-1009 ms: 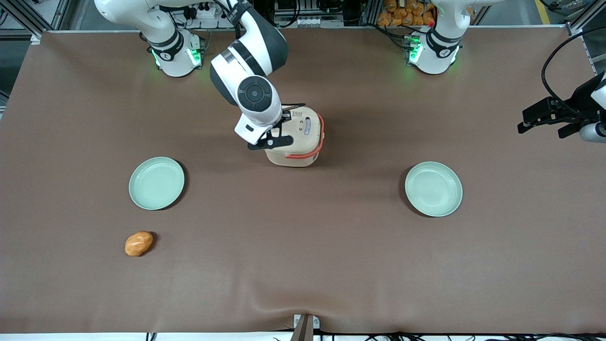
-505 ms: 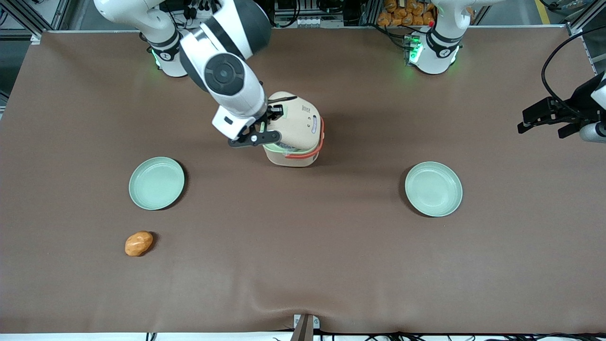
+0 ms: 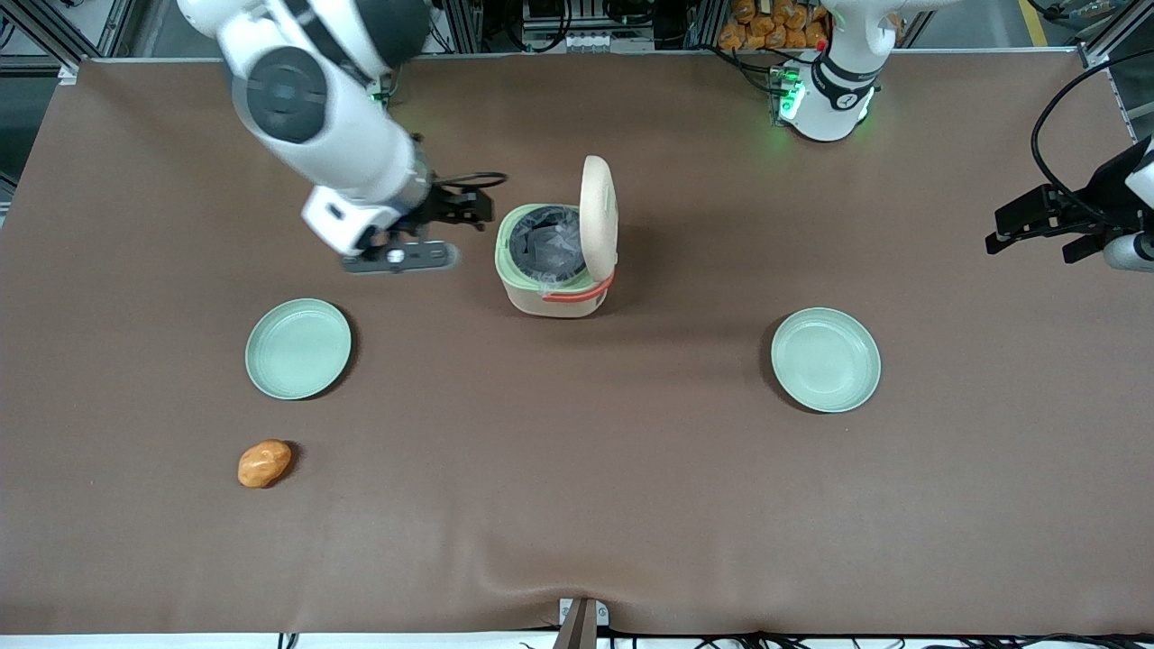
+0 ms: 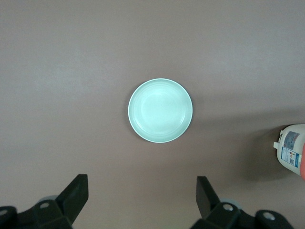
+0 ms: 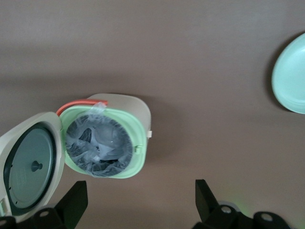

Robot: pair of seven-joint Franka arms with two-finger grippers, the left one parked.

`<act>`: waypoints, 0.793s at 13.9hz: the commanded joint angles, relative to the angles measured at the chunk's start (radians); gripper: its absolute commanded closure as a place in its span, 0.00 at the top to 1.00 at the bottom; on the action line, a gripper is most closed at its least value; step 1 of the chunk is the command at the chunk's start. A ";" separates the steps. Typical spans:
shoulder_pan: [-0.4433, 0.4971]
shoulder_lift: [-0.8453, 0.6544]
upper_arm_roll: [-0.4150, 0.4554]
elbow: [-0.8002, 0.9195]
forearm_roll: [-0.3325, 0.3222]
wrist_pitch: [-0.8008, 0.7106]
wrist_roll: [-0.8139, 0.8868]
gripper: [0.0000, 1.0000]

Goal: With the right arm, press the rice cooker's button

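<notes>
The cream-beige rice cooker (image 3: 552, 299) stands mid-table with its lid (image 3: 598, 216) swung up on edge. Its pale green rim and plastic-lined grey inner pot (image 3: 544, 242) are uncovered, and the orange-red handle lies against its side. The right arm's black gripper (image 3: 476, 209) hovers beside the cooker, toward the working arm's end, apart from it. In the right wrist view the cooker (image 5: 138, 112) shows open, with the lid's inside (image 5: 28, 164) next to the pot. The gripper (image 5: 138, 202) is open and empty, its fingers (image 5: 76, 198) wide apart over bare table.
One pale-green plate (image 3: 298, 348) lies toward the working arm's end, nearer the front camera than the cooker; another (image 3: 826, 360) lies toward the parked arm's end. An orange-brown lump (image 3: 264, 462) lies nearer the camera than the first plate. The left wrist view shows a plate (image 4: 160, 110).
The gripper was on the closed cooker's lid edge. The lid has sprung open to upright, and the arm has drawn back from the cooker toward the working arm's end.
</notes>
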 commanded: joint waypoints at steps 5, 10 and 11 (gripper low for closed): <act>-0.321 -0.075 0.133 0.026 -0.187 -0.032 -0.087 1.00; -0.459 -0.105 0.116 0.023 -0.263 -0.040 -0.289 1.00; -0.478 -0.107 0.094 0.023 -0.263 -0.061 -0.305 1.00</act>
